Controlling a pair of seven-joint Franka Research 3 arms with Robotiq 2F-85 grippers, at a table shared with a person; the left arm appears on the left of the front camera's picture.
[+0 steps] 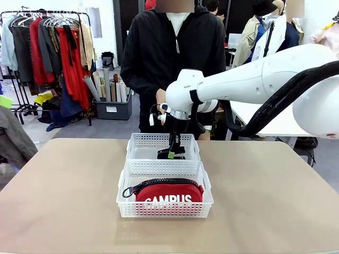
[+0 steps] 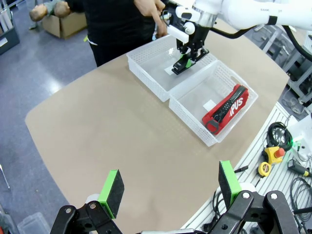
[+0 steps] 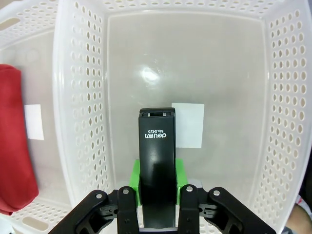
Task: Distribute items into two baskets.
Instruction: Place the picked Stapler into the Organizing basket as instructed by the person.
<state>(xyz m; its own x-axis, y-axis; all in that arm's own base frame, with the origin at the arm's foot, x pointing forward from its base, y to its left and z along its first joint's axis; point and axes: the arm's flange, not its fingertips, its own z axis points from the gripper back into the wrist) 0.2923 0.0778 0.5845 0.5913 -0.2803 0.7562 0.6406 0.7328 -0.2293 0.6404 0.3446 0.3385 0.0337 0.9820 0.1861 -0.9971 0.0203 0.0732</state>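
Note:
Two white lattice baskets stand end to end mid-table. The near basket (image 1: 164, 210) (image 2: 187, 117) holds the red CAMPUS pouch (image 1: 168, 193) (image 2: 229, 108). My right gripper (image 1: 172, 154) (image 2: 186, 62) (image 3: 157, 184) reaches down into the far basket (image 1: 139, 139) (image 2: 146, 68) (image 3: 78, 97), shut on the black stapler (image 1: 164, 154) (image 3: 157, 161), whose front end hangs just above the basket's floor. The green pads (image 3: 179, 170) press its sides. A red edge of the pouch (image 3: 14, 146) lies beyond the basket wall. My left gripper (image 2: 169, 187) hovers open and high over the table's left part.
A person in a black jacket stands at the far edge, one hand (image 1: 160, 98) close behind my right wrist. Bare tan tabletop (image 1: 63, 201) surrounds the baskets. Cables and tools (image 2: 275, 151) lie off the table's edge. A clothes rack (image 1: 47, 58) stands far left.

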